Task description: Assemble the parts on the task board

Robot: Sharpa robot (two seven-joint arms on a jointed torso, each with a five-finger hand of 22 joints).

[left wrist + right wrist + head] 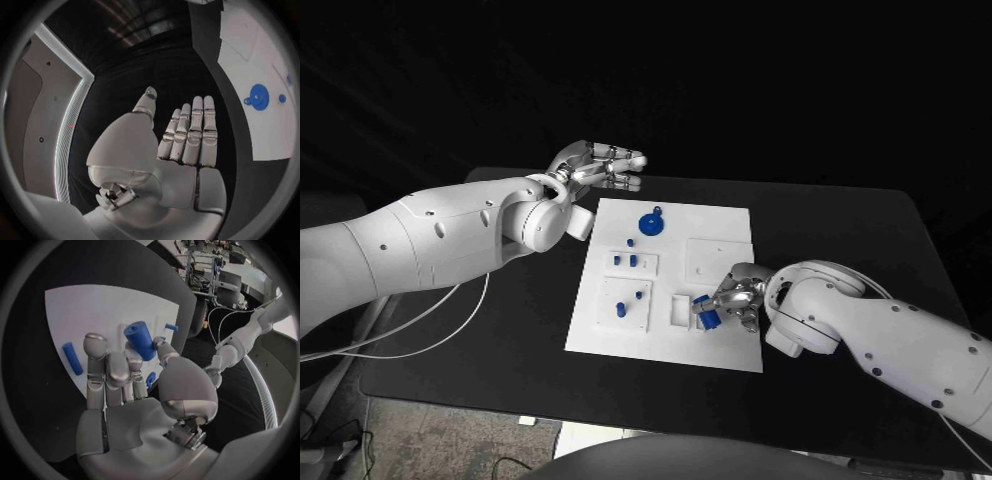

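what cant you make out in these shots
- Head view: the blue part the right hand holds is partly covered by its fingers; its shape only reads in the right wrist view.
- Head view: the small blue parts on the task board are too small to tell their shapes.
- Left wrist view: the board runs off the circle's rim beside the left hand.

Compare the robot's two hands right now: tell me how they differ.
The right hand holds a blue cylindrical part in its fingers; the left hand holds nothing, its fingers straight.
The right hand is over the task board's near right corner; the left hand hangs beyond the board's far left corner, over the black table.
Both are silver, on white arms.
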